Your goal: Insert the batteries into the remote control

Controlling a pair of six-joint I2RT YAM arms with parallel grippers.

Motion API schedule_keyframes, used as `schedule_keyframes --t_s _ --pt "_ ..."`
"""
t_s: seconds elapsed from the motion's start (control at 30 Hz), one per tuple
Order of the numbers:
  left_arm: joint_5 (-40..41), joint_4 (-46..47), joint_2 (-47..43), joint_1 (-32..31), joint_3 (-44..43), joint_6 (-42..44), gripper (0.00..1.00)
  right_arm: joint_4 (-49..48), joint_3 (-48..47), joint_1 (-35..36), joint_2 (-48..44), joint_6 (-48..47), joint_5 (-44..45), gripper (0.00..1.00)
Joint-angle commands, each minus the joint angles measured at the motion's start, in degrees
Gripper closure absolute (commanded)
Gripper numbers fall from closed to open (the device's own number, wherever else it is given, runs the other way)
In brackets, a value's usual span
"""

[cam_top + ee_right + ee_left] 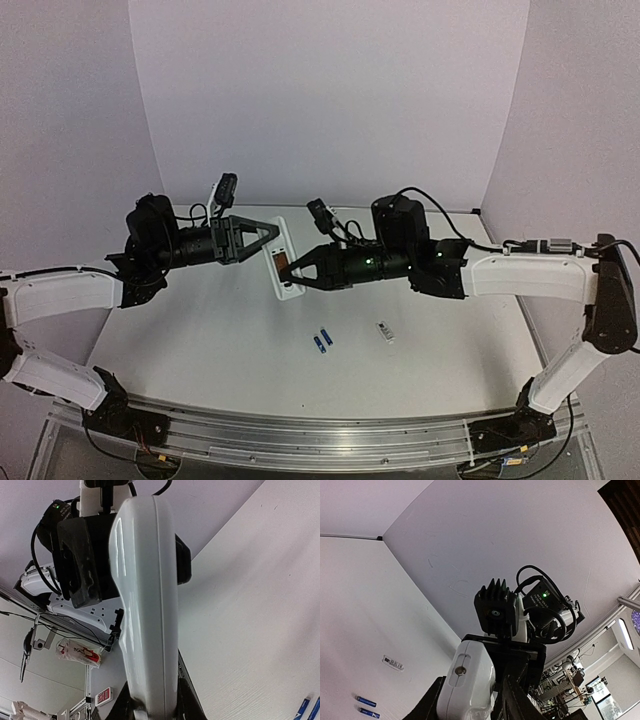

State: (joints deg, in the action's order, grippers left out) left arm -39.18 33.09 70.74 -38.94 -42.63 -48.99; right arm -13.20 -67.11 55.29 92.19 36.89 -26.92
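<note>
The white remote control (283, 262) hangs in mid-air over the table's middle, held at its near end. My left gripper (272, 236) is closing on its far end, with the black fingers (427, 705) on either side of the white casing (470, 685). My right gripper (290, 270) is shut on the near end, and the remote's long side (147, 605) rises from between its fingers (187, 705). Two blue batteries (322, 340) lie side by side on the table below, also seen in the left wrist view (366, 701) and at the right wrist view's corner (307, 707).
A small white cover piece (385, 332) lies on the table right of the batteries, also visible from the left wrist (393, 663). White walls enclose the table at the back and sides. An aluminium rail (320, 430) runs along the near edge.
</note>
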Motion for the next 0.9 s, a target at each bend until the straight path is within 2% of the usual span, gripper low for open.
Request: schedule_keyframes --t_s 0.0,0.1,0.23,0.33,0.4,0.5,0.57,0.63,0.77,0.87 --pt "-3.45 2.59 0.21 -0.44 -0.24 -0.78 0.65 -3.05 -1.41 -0.17 0.70 0.78 1.59 1.00" --pt "-3.85 2.88 0.36 -0.44 -0.04 -1.33 0.71 -3.24 -1.59 -0.13 0.84 0.90 0.87 1.00" --pt "-6.11 4.42 1.07 -0.44 -0.13 -2.41 0.74 -3.45 -1.67 -0.13 1.35 1.09 0.37 1.00" --pt "-6.78 4.37 1.44 -0.44 -0.34 -3.04 0.97 -3.59 -1.71 -0.15 1.86 1.05 0.29 1.00" --pt "-6.30 3.33 1.27 -0.44 -0.43 -3.11 1.00 -3.54 -1.05 -0.17 1.64 0.73 1.26 0.99" --pt "-2.76 -2.72 0.15 -0.37 -0.72 -2.32 1.00 -1.18 0.42 -0.17 0.58 -0.44 3.97 0.78" --pt "-0.61 -6.00 -0.74 -0.09 -0.15 -1.66 1.00 4.63 0.30 -0.17 -0.19 -2.11 6.11 0.61" --pt "1.25 -8.81 -1.44 0.62 1.15 -2.00 1.00 10.56 0.37 -0.18 -0.98 -3.41 9.20 0.52" --pt "2.07 -12.18 -2.29 3.35 5.51 -3.42 1.00 22.26 1.29 -0.16 -2.99 -5.24 16.29 0.43" --pt "0.91 -11.31 -2.38 5.56 10.03 -5.15 1.00 29.95 1.45 -0.17 -4.01 -6.10 21.10 0.41"
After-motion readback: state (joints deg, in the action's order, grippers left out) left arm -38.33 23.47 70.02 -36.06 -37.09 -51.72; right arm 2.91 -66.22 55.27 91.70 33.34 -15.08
